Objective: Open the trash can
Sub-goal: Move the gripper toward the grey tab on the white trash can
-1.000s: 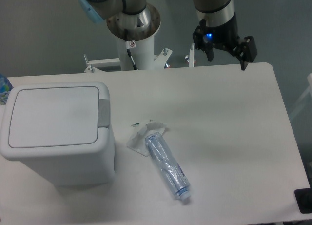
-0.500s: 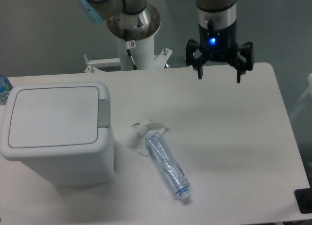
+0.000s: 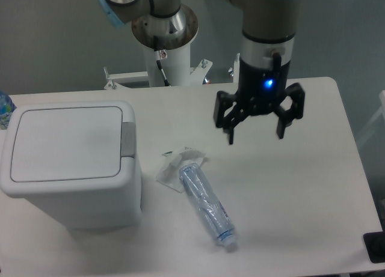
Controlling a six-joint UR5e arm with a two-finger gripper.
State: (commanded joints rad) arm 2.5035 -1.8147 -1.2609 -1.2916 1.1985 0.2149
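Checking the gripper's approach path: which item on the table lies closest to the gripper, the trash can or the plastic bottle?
The plastic bottle, lying flat mid-table, is closer to the open gripper; the trash can stands at the table's far left.

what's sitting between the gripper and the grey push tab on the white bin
Nothing visible blocks it. The open black two-finger gripper hangs above bare table, right of the large boxy white plastic trash can and its grey tab. The crushed clear plastic bottle lies nearer the camera, below that line.
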